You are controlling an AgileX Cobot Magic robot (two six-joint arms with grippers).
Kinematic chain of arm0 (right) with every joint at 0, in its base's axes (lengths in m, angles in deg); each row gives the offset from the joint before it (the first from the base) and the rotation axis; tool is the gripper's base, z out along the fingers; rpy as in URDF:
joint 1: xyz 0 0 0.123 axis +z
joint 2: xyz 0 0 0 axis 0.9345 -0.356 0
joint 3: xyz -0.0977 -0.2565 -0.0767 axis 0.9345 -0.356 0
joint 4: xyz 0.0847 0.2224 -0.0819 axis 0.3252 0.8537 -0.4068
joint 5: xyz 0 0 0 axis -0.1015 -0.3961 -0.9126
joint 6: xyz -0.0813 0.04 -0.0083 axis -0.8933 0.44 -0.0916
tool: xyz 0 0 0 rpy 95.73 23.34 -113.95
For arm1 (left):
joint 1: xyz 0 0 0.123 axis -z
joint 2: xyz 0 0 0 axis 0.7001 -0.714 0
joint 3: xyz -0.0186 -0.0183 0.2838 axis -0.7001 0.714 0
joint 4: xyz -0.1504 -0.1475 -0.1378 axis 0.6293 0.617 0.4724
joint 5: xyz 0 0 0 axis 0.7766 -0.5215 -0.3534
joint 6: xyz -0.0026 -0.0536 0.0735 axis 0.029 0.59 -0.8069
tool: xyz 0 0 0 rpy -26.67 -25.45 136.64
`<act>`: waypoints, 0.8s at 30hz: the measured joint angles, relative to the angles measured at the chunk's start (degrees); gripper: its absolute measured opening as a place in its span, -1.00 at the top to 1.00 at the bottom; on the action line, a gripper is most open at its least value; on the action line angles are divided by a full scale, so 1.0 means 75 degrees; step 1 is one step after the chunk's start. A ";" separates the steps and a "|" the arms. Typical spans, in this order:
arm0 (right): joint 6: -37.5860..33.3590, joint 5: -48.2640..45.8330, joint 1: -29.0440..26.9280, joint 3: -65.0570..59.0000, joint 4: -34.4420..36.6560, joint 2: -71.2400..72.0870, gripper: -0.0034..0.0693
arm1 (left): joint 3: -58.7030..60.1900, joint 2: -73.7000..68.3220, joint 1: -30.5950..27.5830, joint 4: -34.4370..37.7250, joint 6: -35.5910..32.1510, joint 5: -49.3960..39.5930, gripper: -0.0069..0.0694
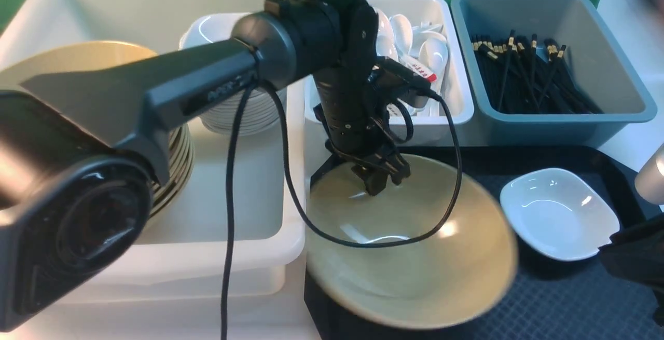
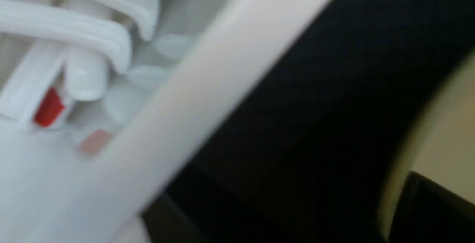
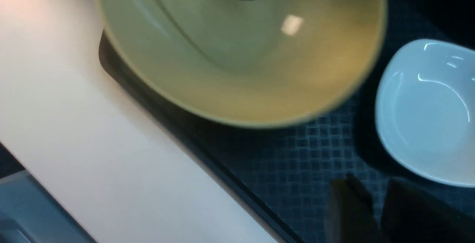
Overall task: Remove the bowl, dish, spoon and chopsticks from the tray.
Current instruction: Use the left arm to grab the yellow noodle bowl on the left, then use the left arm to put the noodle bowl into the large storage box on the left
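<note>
Behind tray [image 1: 570, 298]: spoon tub [image 1: 459, 88], chopstick bin [image 1: 617, 70]; L hand [image 1: 380, 179] pinches bowl [image 1: 415, 272] rim; R hand [image 3: 374, 198] narrow, nr dish [image 1: 557, 215].

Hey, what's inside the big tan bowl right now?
Nothing lies in the bowl: its glossy inside looks bare. The left gripper has its fingers at the far rim and a black cable hangs across it, covering small patches beneath.

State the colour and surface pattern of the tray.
The tray is black with a grid texture; the right wrist view shows it best.
</note>
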State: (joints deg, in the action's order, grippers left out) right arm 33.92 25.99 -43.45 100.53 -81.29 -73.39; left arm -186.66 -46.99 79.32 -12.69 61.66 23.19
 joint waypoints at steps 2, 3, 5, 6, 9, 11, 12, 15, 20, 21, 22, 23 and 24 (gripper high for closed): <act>-0.0003 0.0017 0.0000 0.0000 0.0000 0.0000 0.41 | -0.0066 0.0050 0.0000 0.0251 0.0039 -0.0001 0.67; -0.0003 0.0046 0.0000 0.0000 0.0000 0.0000 0.40 | -0.0212 0.0119 0.0020 0.0463 0.0059 -0.0014 0.74; -0.0003 0.0087 0.0000 0.0000 0.0000 0.0000 0.40 | -0.0523 0.0255 0.0027 0.0716 0.0059 -0.0262 0.80; -0.0003 0.0120 0.0000 0.0000 0.0000 0.0000 0.39 | -0.0680 0.0321 0.0027 0.0818 0.0049 -0.0379 0.81; -0.0003 0.0213 0.0000 0.0000 0.0000 0.0000 0.39 | -0.1349 0.0716 0.0021 0.0737 -0.0058 -0.0597 0.81; -0.0003 0.0296 0.0000 0.0000 0.0000 0.0000 0.38 | -0.1610 0.0989 -0.0042 0.0783 -0.0024 -0.0612 0.81; -0.0003 0.0336 0.0000 0.0000 0.0000 0.0000 0.38 | -0.1683 0.1138 -0.0071 0.0829 0.0000 -0.0603 0.81; 0.0043 0.0352 0.0000 0.0080 0.0105 0.0000 0.38 | -0.1753 0.1725 -0.0230 0.0944 0.0104 -0.0659 0.81; -0.0294 -0.0045 0.0000 0.1047 0.1037 -0.0197 0.38 | -0.1516 0.2887 -0.1054 0.1055 0.0447 -0.0838 0.81; -0.0444 -0.0166 0.0000 0.1341 0.1198 -0.0284 0.38 | -0.1320 0.3174 -0.1354 0.1072 0.0619 -0.0828 0.81; -0.0536 -0.0262 0.0000 0.1572 0.1289 -0.0365 0.38 | -0.1111 0.3410 -0.1684 0.1081 0.0771 -0.0802 0.81; -0.0662 -0.0341 0.0000 0.1905 0.1391 -0.0489 0.38 | -0.0783 0.3725 -0.2031 0.1095 0.0936 -0.0775 0.81; -0.0694 -0.0357 0.0000 0.2106 0.1430 -0.0565 0.38 | -0.0554 0.3984 -0.2245 0.1112 0.1022 -0.0766 0.81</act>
State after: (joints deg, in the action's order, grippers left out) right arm 28.71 23.31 -43.45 116.33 -70.56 -77.63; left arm -190.82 -17.11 62.48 -4.35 69.33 17.44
